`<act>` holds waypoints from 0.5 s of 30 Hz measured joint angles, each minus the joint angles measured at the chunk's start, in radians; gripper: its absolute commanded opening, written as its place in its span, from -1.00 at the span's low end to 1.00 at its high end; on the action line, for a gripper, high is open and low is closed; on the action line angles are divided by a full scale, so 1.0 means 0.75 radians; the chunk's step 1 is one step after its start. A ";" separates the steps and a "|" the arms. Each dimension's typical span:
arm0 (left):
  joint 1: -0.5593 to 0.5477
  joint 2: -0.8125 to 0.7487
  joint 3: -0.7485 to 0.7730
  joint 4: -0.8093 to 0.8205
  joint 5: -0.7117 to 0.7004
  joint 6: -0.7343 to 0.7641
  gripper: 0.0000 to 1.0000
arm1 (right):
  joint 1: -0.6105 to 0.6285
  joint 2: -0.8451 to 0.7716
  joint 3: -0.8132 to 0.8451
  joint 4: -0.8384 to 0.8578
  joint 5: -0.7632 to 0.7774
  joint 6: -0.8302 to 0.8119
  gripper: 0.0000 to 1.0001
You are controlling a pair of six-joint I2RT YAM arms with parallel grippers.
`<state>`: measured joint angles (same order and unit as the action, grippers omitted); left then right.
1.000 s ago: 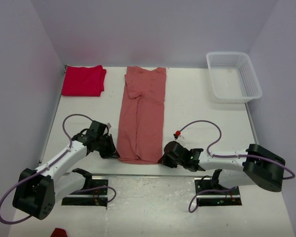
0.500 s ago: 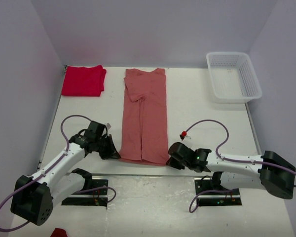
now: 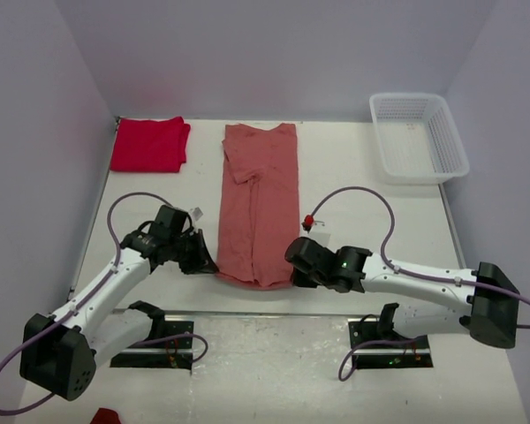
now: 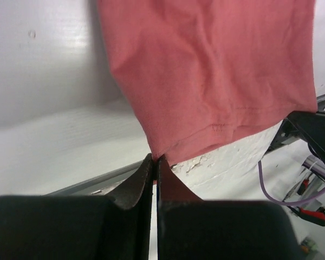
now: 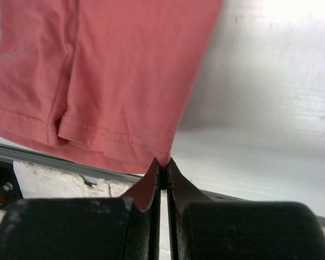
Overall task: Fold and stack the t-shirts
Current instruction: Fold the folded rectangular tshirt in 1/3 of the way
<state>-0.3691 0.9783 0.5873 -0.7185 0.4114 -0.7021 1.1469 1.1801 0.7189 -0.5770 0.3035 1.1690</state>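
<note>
Both pinched shut on hem corners of the pink shirt (image 3: 258,208): left gripper (image 4: 155,158), right gripper (image 5: 163,162). It lies left of the basket (image 3: 406,95); red shirt (image 3: 148,145) farther left. Risk: thin pinches (corner tips only) slip; uneven lift skews fold.

In the top view the two near hem corners of the salmon-pink t-shirt (image 3: 258,203) are covered by the left end effector (image 3: 210,262) and the right end effector (image 3: 293,269), so the pinch itself cannot be seen there. In both wrist views the shirt is cut off by the upper edge, and the dark end effector bodies at the bottom are blurred. A small red thing (image 3: 106,415) is cut by the bottom edge of the top view; what it is cannot be told.
</note>
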 measured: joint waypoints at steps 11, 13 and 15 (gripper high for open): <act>0.002 0.408 0.488 0.033 -0.115 0.110 -1.00 | -0.421 0.229 0.476 -0.158 0.011 -0.512 -1.00; 0.004 0.540 0.593 0.045 -0.128 0.128 -1.00 | -0.499 0.313 0.571 -0.166 -0.015 -0.605 -1.00; 0.007 0.663 0.696 0.056 -0.139 0.142 -1.00 | -0.558 0.400 0.654 -0.163 -0.050 -0.691 -1.00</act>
<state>-0.3637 1.4757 1.1095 -0.6765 0.3069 -0.5953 0.7280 1.4799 1.2091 -0.6994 0.2661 0.6510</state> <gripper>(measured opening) 0.009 0.015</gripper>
